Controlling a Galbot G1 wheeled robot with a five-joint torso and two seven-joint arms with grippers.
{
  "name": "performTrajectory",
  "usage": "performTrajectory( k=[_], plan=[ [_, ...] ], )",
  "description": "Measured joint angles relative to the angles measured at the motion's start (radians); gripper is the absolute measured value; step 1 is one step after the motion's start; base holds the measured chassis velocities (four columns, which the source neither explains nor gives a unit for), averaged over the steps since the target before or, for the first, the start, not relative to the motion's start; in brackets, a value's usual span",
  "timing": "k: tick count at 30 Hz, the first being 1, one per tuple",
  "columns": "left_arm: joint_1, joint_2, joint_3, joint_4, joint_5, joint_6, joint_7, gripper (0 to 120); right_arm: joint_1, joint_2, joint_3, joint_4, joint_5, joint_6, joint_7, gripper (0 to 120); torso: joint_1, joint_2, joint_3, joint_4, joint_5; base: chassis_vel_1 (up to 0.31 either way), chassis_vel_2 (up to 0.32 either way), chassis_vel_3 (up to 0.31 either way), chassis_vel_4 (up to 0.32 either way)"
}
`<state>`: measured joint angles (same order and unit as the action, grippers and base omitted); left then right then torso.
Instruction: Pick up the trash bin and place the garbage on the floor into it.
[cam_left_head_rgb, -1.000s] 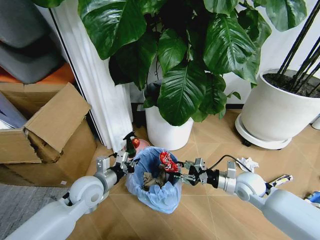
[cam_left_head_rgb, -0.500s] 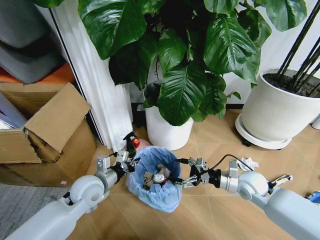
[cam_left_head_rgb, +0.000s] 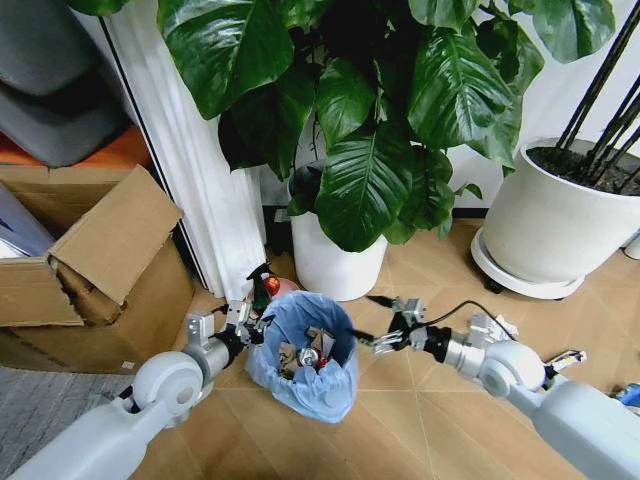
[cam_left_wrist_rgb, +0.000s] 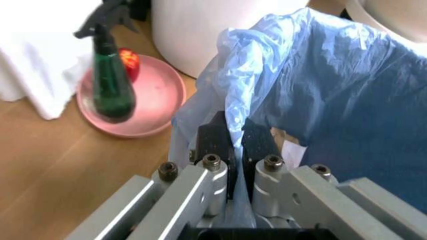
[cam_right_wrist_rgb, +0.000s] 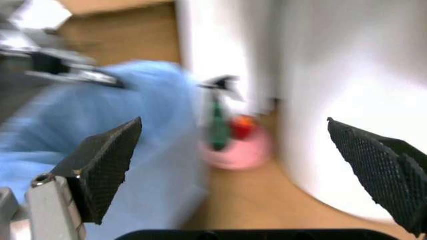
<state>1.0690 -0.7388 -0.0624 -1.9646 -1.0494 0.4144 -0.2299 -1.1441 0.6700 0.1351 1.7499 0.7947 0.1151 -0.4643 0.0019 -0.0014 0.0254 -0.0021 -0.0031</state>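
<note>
Since a second ago the red can has left the right gripper (cam_left_head_rgb: 376, 320) and now lies inside the trash bin (cam_left_head_rgb: 300, 358) among the other litter; that gripper, spread wide and holding nothing, has drawn back to the bin's right, just off the rim; the left gripper (cam_left_head_rgb: 252, 322) stays clamped on the far-left edge of the bin's blue bag (cam_left_wrist_rgb: 320, 85), its black fingers (cam_left_wrist_rgb: 212, 135) pinching the plastic; the bin stands on the floor (cam_left_head_rgb: 420, 420) between both arms; a crumpled tissue (cam_left_head_rgb: 497, 326) lies farther right; behind the bin, a green spray bottle (cam_left_wrist_rgb: 110, 85) stands on a pink dish (cam_left_wrist_rgb: 157, 100); beyond that, a white plant pot (cam_left_head_rgb: 335, 265).
</note>
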Motion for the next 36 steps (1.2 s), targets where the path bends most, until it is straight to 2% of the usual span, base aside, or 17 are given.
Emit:
performTrajectory(
  k=[1,2,5,6,7,10,15,18,19,20,22,24,25,28,36],
  plan=[
    [0.01,0.002,-0.016,-0.004,0.001,0.0,0.0,0,-0.046,0.014,0.045,-0.004,-0.003,-0.003,0.036,100,0.0,0.0,0.0,-0.0001,-0.0003,0.0,0.0,0.0,0.0],
    [0.01,0.002,-0.016,-0.004,0.001,0.0,0.0,0,-0.046,0.014,0.045,-0.004,-0.003,-0.003,0.036,100,0.0,0.0,0.0,-0.0001,-0.0003,0.0,0.0,0.0,0.0],
    [0.051,0.003,-0.07,-0.02,0.014,-0.004,0.007,0,-0.193,0.098,0.221,-0.018,-0.018,-0.019,0.056,100,0.0,0.0,0.0,-0.0003,0.0005,0.0,0.0,0.0,0.0],
    [0.051,0.003,-0.07,-0.02,0.014,-0.004,0.007,0,-0.193,0.098,0.221,-0.018,-0.018,-0.019,0.056,100,0.0,0.0,0.0,-0.0003,0.0005,0.0,0.0,0.0,0.0],
    [0.07,0.005,-0.086,-0.026,0.023,-0.006,0.011,0,-0.249,0.144,0.294,-0.027,-0.05,-0.016,0.047,100,0.0,0.0,0.0,-0.0005,-0.0004,0.0,0.0,0.0,0.0],
    [0.099,0.005,-0.114,-0.038,0.042,-0.01,0.014,0,-0.333,0.238,0.419,-0.031,-0.151,-0.001,0.047,100,0.0,0.0,0.0,-0.0005,0.0004,0.0,0.0,0.0,0.0],
    [0.109,0.001,-0.126,-0.043,0.047,-0.012,0.014,0,-0.365,0.289,0.477,-0.031,-0.196,0.012,0.06,100,0.0,0.0,0.0,-0.0001,-0.0002,0.0,0.0,0.0,0.0],
    [0.113,-0.002,-0.131,-0.045,0.049,-0.013,0.013,0,-0.385,0.34,0.521,-0.032,-0.232,0.034,0.072,100,0.0,0.0,0.0,-0.0002,-0.0007,0.0,0.0,0.0,0.0],
    [0.113,-0.003,-0.132,-0.046,0.05,-0.014,0.013,0,-0.397,0.38,0.553,-0.034,-0.26,0.045,0.081,100,0.0,0.0,0.0,0.0,-0.0004,0.0,0.0,0.0,0.0],
    [0.113,-0.003,-0.132,-0.046,0.05,-0.014,0.013,0,-0.397,0.38,0.553,-0.034,-0.26,0.045,0.081,100,0.0,0.0,0.0,0.0,-0.0004,0.0,0.0,0.0,0.0],
    [0.113,-0.004,-0.132,-0.046,0.05,-0.014,0.012,0,-0.41,0.428,0.592,-0.035,-0.296,0.054,0.086,100,0.0,0.0,0.0,-0.0001,0.0002,0.0,0.0,0.0,0.0],
    [0.114,-0.008,-0.131,-0.046,0.052,-0.014,0.007,0,-0.446,0.549,0.674,-0.043,-0.36,0.075,0.085,100,0.0,0.0,0.0,-0.0007,-0.0004,0.0,0.0,0.0,0.0],
    [0.114,-0.008,-0.131,-0.046,0.052,-0.014,0.007,0,-0.446,0.549,0.674,-0.043,-0.36,0.075,0.085,100,0.0,0.0,0.0,-0.0007,-0.0004,0.0,0.0,0.0,0.0],
    [0.125,-0.015,-0.131,-0.046,0.059,-0.015,0.006,0,-0.465,0.629,0.723,-0.066,-0.377,0.096,0.078,100,0.0,0.0,0.0,-0.0004,-0.0003,0.0,0.0,0.0,0.0],
    [0.14,-0.023,-0.131,-0.049,0.068,-0.016,0.003,0,-0.469,0.656,0.732,-0.075,-0.368,0.097,0.079,100,0.0,0.0,0.0,-0.0001,-0.0003,0.0,0.0,0.0,0.0]
  ],
)
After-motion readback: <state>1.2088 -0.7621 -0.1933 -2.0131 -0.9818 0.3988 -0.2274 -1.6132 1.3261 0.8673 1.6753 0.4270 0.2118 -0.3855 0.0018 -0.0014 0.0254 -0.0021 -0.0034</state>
